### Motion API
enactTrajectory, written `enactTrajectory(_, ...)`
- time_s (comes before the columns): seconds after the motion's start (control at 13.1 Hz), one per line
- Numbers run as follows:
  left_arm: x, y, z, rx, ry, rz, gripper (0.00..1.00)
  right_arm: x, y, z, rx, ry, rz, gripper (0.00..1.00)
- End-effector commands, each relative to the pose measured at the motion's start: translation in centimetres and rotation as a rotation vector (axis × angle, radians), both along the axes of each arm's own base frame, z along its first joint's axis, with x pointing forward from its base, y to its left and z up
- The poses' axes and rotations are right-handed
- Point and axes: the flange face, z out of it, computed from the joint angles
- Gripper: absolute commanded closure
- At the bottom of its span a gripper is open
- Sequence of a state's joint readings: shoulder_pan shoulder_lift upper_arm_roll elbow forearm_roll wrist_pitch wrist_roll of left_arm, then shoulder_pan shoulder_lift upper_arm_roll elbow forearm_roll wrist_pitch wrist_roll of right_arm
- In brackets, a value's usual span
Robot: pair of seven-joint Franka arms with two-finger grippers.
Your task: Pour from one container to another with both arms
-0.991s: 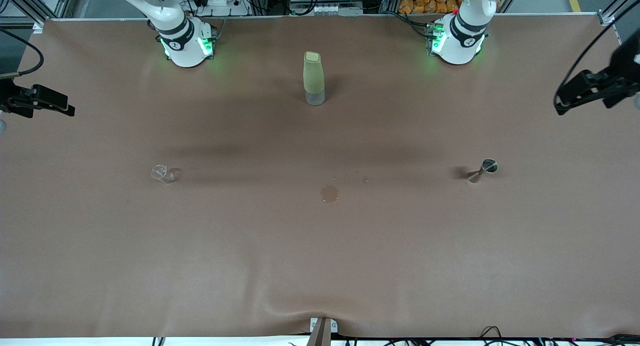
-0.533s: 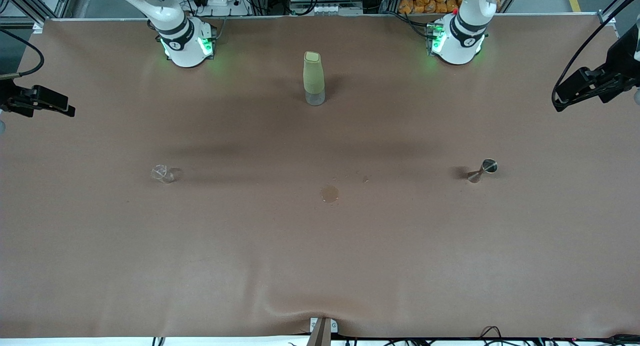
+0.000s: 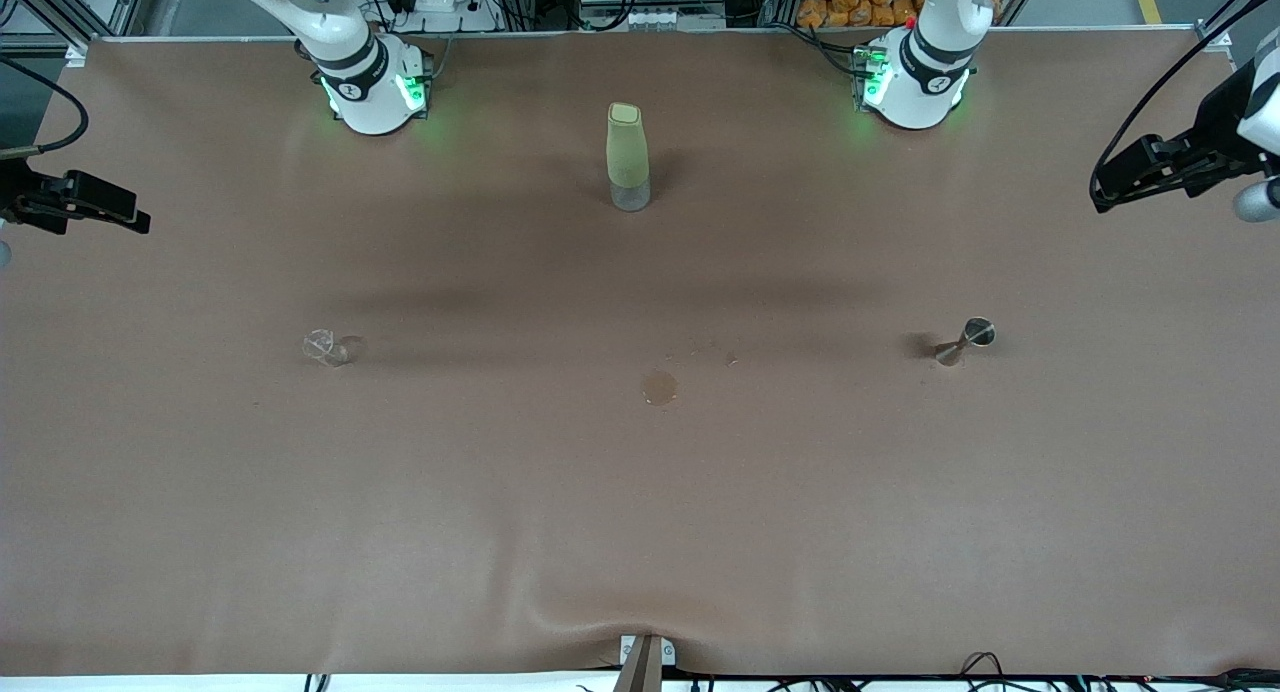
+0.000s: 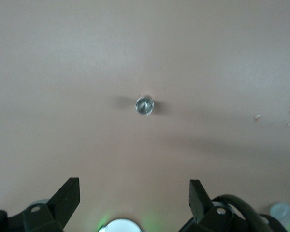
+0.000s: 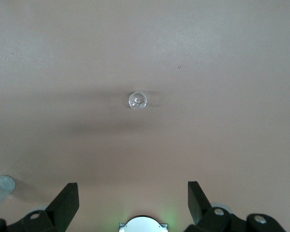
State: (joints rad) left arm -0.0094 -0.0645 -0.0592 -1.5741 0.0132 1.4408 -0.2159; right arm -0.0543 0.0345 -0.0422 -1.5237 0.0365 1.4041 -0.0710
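A big brown counter (image 3: pixel 640 492) fills the room in front of me. Two white robot arms with black and grey bands stand at its top edge, and little green lights glow on their round bases.

The left arm (image 3: pixel 925 57) reaches high up and out past its own end of the counter. Its black left end effector (image 4: pixel 134 193) hangs in the air over a small shiny metal measuring cup shaped like an hourglass (image 3: pixel 966 340). The two black fingers (image 4: pixel 67 195) stand wide apart and hold nothing. The metal cup stands on the counter toward the left arm's end.

The right arm (image 3: pixel 340 47) reaches high up and out past its end too. Its black right end effector (image 5: pixel 133 193) hangs in the air over a small clear glass cup (image 3: pixel 322 347). Its fingers (image 5: pixel 66 197) are spread wide too, with nothing between them. The glass cup sits on the counter toward the right arm's end, well apart from the metal cup.

A tall pale green bottle with a clear bottom (image 3: pixel 628 157) stands upright in the middle between the two bases. Nearer to the front camera than the bottle, there is a small round wet spot (image 3: pixel 659 387) on the brown cover, with a few tiny drops near it.
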Motion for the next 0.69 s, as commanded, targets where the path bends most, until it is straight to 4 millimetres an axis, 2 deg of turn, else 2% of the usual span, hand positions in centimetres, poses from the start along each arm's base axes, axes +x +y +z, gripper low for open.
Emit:
enactTrajectory(0.0, -0.5, 0.0, 0.0, 0.001, 0.034, -0.01, 0.0, -0.7, 0.7, 0.5, -0.024, -0.003, -0.001, 0.0)
enactTrajectory(0.15, -0.9, 0.3, -0.4, 0.0, 0.041, -0.021, 0.0, -0.8, 0.6, 0.5, -0.024, -0.001, -0.002, 0.0)
enactTrajectory(0.61, -0.8, 1.1, 0.5, -0.017, -0.019, -0.009, 0.0, -0.8, 0.1, 0.4, -0.019, 0.002, -0.011, 0.0)
